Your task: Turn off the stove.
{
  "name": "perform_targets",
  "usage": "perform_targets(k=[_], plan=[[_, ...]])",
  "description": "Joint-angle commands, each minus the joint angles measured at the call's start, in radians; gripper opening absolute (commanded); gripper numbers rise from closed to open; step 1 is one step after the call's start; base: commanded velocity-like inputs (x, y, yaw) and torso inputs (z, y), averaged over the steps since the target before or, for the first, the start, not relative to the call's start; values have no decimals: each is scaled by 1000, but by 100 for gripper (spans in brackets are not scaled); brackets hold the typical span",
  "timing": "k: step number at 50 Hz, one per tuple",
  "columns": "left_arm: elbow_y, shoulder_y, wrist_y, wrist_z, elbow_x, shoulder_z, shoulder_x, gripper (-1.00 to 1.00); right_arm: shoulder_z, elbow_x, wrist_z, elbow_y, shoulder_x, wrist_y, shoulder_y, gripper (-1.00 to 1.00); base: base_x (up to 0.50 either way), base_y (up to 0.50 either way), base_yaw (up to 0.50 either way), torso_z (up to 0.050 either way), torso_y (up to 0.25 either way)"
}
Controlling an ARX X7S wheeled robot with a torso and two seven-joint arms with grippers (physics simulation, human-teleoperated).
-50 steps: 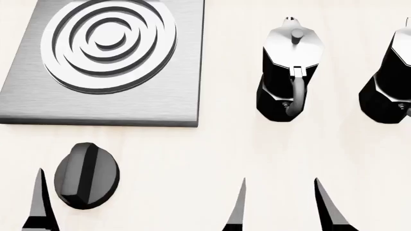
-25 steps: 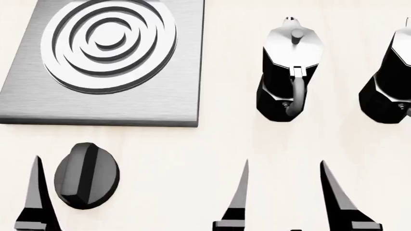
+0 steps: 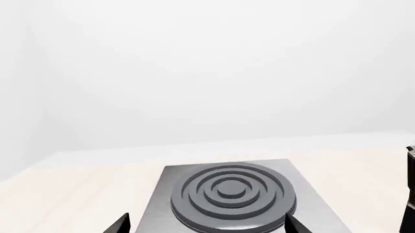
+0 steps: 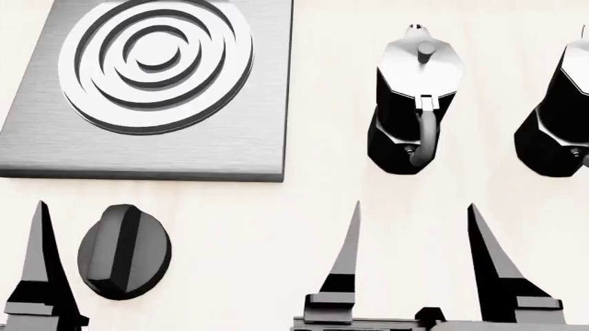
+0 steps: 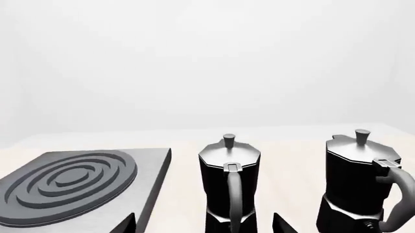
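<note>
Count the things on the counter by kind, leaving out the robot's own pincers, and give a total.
Moka pots: 2
Stove plate with burner: 1
Knob: 1
Total: 4

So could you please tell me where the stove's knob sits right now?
In the head view the knob lies on the table at lower left, just in front of the stove plate and beside the left end effector's finger.

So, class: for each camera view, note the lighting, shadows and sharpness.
Head view: flat bright light, everything sharp, stove rings crisply shaded, no cast shadows on the table. Left wrist view: sharp, washed-out pale background. Right wrist view: soft sheen on the moka pots, no blur.
</note>
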Motion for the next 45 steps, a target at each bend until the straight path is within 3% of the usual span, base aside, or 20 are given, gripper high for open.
perform_targets(k=[1, 45], plan=[[28, -32, -32, -6, -11, -2, -4, 100, 11, 20, 13, -31, 5, 32, 31, 100, 0, 0, 0, 0, 0], [49, -229, -165, -23, -65, -19, 1, 100, 37, 127, 58, -80, -14, 166, 235, 100, 0, 0, 0, 0, 0]])
